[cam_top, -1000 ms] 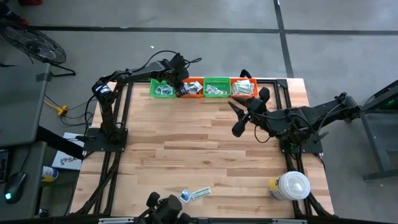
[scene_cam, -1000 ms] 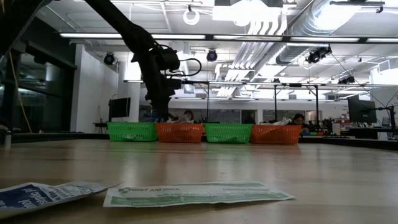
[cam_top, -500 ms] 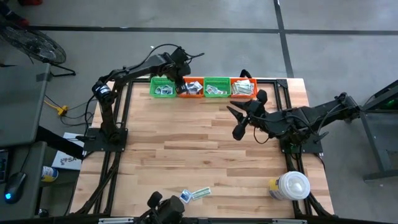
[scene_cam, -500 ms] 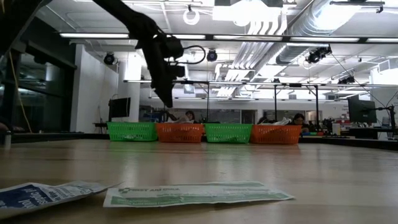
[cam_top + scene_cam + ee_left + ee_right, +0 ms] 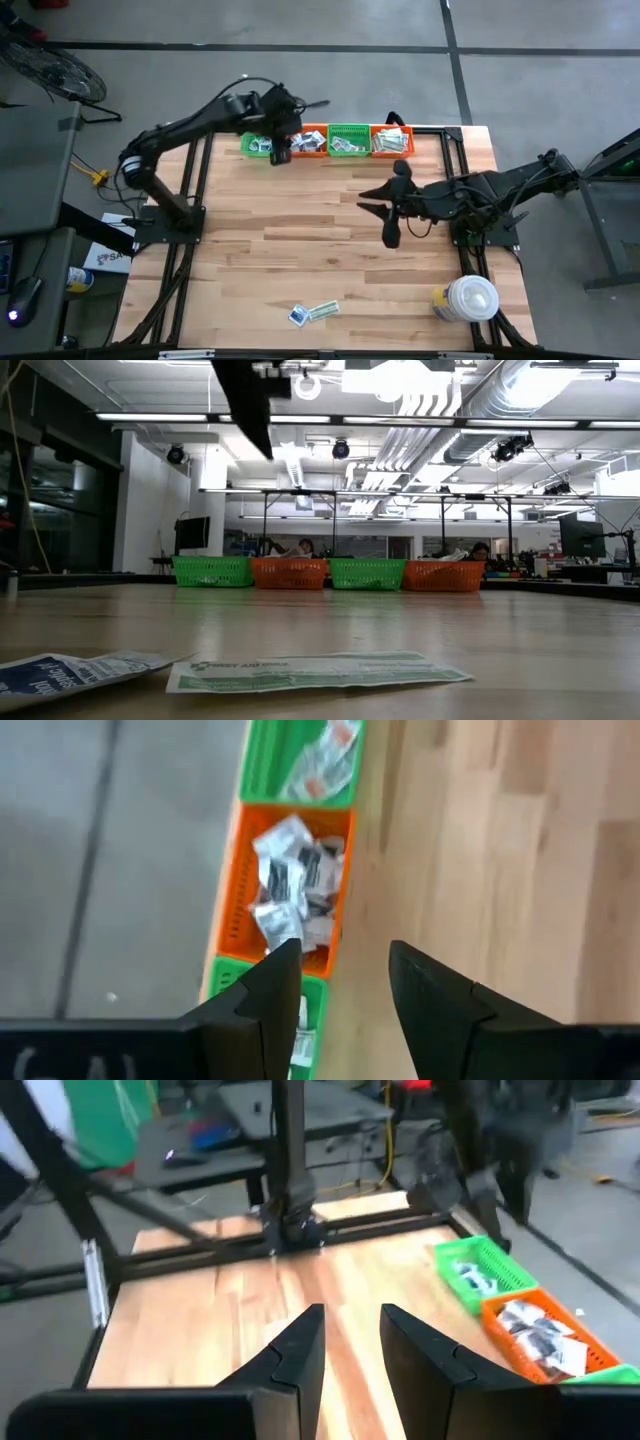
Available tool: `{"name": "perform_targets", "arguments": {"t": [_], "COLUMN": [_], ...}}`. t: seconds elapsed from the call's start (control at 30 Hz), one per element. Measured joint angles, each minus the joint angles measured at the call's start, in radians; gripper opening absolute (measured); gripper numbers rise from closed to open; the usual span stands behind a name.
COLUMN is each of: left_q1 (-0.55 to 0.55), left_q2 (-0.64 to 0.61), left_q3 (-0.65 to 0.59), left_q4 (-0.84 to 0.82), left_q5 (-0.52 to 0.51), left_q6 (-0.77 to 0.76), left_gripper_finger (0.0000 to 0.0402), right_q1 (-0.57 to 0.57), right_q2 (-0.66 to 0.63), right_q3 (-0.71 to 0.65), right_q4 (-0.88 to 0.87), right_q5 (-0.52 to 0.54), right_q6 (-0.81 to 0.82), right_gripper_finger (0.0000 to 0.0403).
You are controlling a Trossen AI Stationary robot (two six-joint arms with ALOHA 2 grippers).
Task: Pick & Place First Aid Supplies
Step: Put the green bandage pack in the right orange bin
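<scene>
On the left gripper (image 5: 345,985) we see the jaws spread with nothing between them, hanging above the near edge of the row of baskets, close to where the orange basket (image 5: 288,885) full of white-and-dark packets meets the green basket (image 5: 260,144) at the row's left end. We judge that this arm is between deliveries: empty, parted and free to go for another item.

On the right gripper (image 5: 350,1342) the jaws stand a little apart and we see nothing pinched there. It hovers over bare boards in the middle of the worktop (image 5: 330,250), in front of the second orange basket (image 5: 392,141) and well short of anything to grasp.

Most first aid supplies already lie in the four baskets, including the second green basket (image 5: 347,139). What is left, as far as we can see, is a small white square packet (image 5: 297,316) and a pale-green strip (image 5: 323,310) just beside it, lying flat near the front edge of the worktop, well apart from both arms. A big white round container (image 5: 471,298) stands at the front right corner.

We think the next move calls for a long reach forward to that pair, then a low approach with the jaws straddling one thin edge, since both pieces lie flush on the wood and could slide instead of lifting.
</scene>
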Motion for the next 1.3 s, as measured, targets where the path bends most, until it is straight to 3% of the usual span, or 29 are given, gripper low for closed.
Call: {"name": "perform_targets", "arguments": {"t": [0.27,0.5,0.7,0.9,1.13,1.3], "left_q1": [-0.278,-0.576,-0.818,-1.037,-1.206,-1.274], "left_q2": [-0.162,-0.206,-0.206,-0.206,-0.206,-0.206], "left_q3": [0.0,-0.001,-0.001,-0.001,-0.001,-0.001], "left_q4": [-0.092,-0.19,-0.223,-0.225,-0.224,-0.224], "left_q5": [-0.21,-0.404,-0.519,-0.665,-0.784,-0.824], "left_q6": [-0.187,-0.442,-0.627,-0.781,-0.889,-0.911], "left_gripper_finger": [0.0149,0.0149,0.0149,0.0149,0.0149,0.0149], "right_q1": [0.0,0.02,0.057,0.097,0.151,0.194], "right_q2": [0.04,0.148,0.245,0.373,0.563,0.661], "right_q3": [0.001,0.001,0.001,0.001,0.0,0.0], "right_q4": [-0.028,-0.04,-0.067,-0.078,0.028,0.154], "right_q5": [-0.162,-0.313,-0.352,-0.363,-0.39,-0.455], "right_q6": [-0.003,-0.004,-0.04,-0.083,-0.09,-0.093], "right_gripper_finger": [0.0094,0.0094,0.0097,0.0128,0.0166,0.0167]}}
